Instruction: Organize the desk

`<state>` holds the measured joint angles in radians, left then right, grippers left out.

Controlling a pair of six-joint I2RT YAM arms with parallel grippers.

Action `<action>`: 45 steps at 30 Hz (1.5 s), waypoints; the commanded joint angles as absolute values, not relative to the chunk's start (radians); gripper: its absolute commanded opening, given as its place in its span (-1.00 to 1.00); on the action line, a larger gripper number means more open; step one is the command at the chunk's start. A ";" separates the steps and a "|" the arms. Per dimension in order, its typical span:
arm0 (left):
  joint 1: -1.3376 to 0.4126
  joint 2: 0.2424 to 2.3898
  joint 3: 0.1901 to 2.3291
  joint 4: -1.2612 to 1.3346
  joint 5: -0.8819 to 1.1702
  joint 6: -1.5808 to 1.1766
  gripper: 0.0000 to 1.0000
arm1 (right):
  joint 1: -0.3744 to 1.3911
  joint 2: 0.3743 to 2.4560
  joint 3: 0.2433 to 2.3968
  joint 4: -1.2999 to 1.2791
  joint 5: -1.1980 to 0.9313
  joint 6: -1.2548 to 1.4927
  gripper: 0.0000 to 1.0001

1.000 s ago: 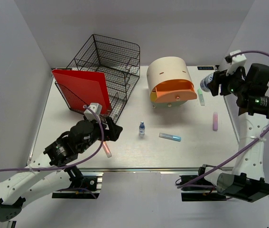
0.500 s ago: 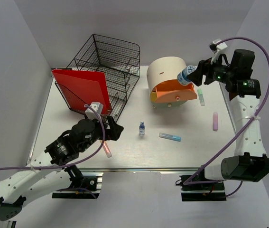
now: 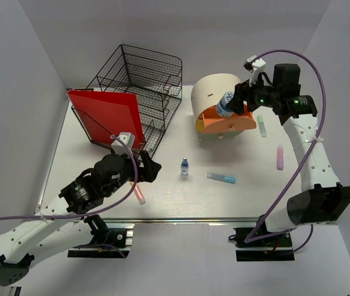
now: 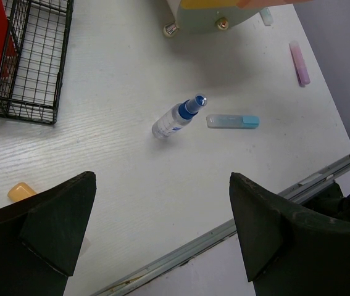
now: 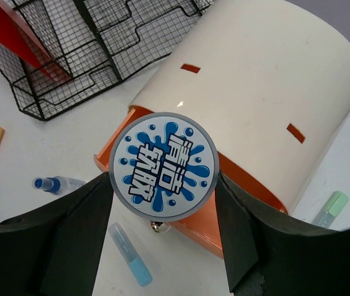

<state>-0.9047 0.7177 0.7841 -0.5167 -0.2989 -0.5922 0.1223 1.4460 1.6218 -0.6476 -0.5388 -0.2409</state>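
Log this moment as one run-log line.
left fingers: open, over desk | right fingers: shut on blue-labelled container above orange drawer | spray bottle, blue marker loose

Desk (image 3: 255,191) crowded along the back, open at front right.
Wire mesh tray (image 3: 145,80) and red folder (image 3: 107,117) block back left. Beige drawer unit (image 3: 212,91), orange drawer (image 3: 229,123) out, fills back centre, with the right gripper (image 3: 231,103) holding a bottle (image 3: 225,106) over it. A spray bottle (image 3: 184,166) and blue marker (image 3: 221,177) dot the middle.
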 commanded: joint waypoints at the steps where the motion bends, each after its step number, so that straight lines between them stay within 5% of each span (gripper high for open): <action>1: -0.902 0.707 0.802 -0.511 -0.290 -0.598 0.96 | 0.144 1.419 1.648 -0.603 -0.463 -0.282 -1.00; 25: -0.902 0.680 0.799 -0.523 -0.296 -0.601 0.96 | 0.275 1.473 1.694 -0.687 -0.193 -0.334 -0.97; 29: -0.902 0.673 0.801 -0.528 -0.296 -0.601 0.96 | 0.290 1.476 1.689 -0.692 -0.149 -0.344 -0.54; 35: -0.902 0.675 0.804 -0.528 -0.296 -0.601 0.96 | 0.296 1.463 1.677 -0.676 -0.089 -0.336 -0.47; 38: -0.902 0.675 0.808 -0.529 -0.296 -0.601 0.96 | 0.299 1.463 1.677 -0.684 -0.084 -0.337 -0.15; 41: -0.902 0.675 0.810 -0.528 -0.295 -0.601 0.96 | 0.301 1.462 1.675 -0.692 -0.095 -0.341 0.38; 45: -0.902 0.677 0.819 -0.535 -0.295 -0.601 0.96 | 0.299 1.459 1.677 -0.695 -0.109 -0.341 0.52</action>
